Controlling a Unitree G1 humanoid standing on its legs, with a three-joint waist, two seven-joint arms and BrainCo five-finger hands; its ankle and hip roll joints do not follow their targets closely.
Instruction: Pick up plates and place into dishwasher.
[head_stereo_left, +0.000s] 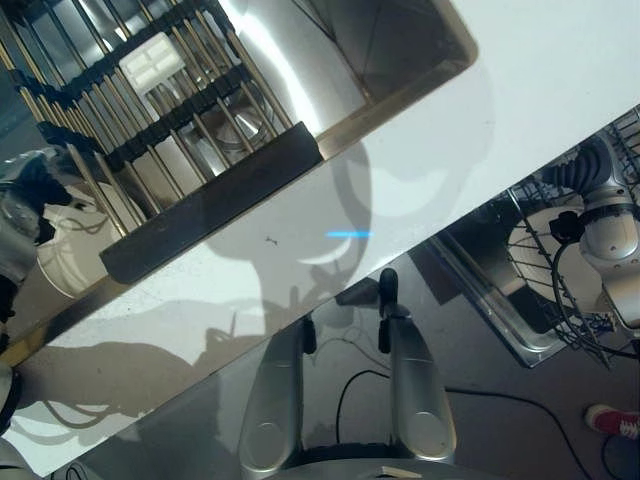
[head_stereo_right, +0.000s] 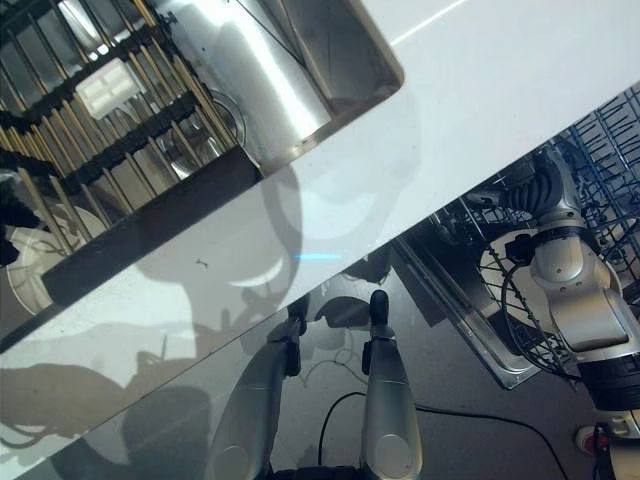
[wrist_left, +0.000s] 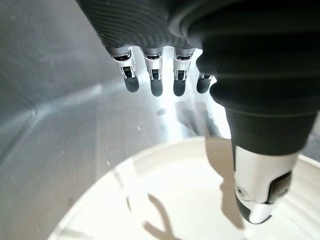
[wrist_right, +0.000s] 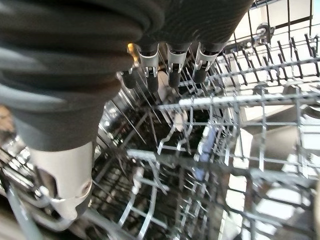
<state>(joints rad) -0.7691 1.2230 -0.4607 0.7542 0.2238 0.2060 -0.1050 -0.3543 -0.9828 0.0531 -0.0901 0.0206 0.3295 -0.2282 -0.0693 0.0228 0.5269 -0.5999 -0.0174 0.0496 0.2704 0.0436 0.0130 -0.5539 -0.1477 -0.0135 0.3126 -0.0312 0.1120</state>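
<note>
In the left eye view we look down across a white counter (head_stereo_left: 520, 90) with a steel sink (head_stereo_left: 330, 60) cut into it at the far left. A drying rack (head_stereo_left: 150, 100) stands in the sink, and a white plate (head_stereo_left: 70, 250) lies low at the left edge beside our left arm. At the right, beyond the counter's near edge, our right arm reaches into the dishwasher rack (head_stereo_left: 560, 290), where something round and white, likely a plate, shows between the wires.

The right eye view gives the same layout: the right arm leads down into the dishwasher rack, and the pale round shape sits just beside it.

In the left wrist view our left hand (wrist_left: 200, 45) hangs over the plate (wrist_left: 190, 200) in the sink. Its fingers (wrist_left: 155, 82) are straight and apart, the thumb clear of the plate, so nothing is gripped.

In the right wrist view our right hand (wrist_right: 100, 35) hovers among the wire tines, its fingers loose and holding nothing.

We judge one plate may already be racked, though we cannot be sure. The plate in the sink is not yet picked up, so grasping, carrying and slotting it are left.
</note>
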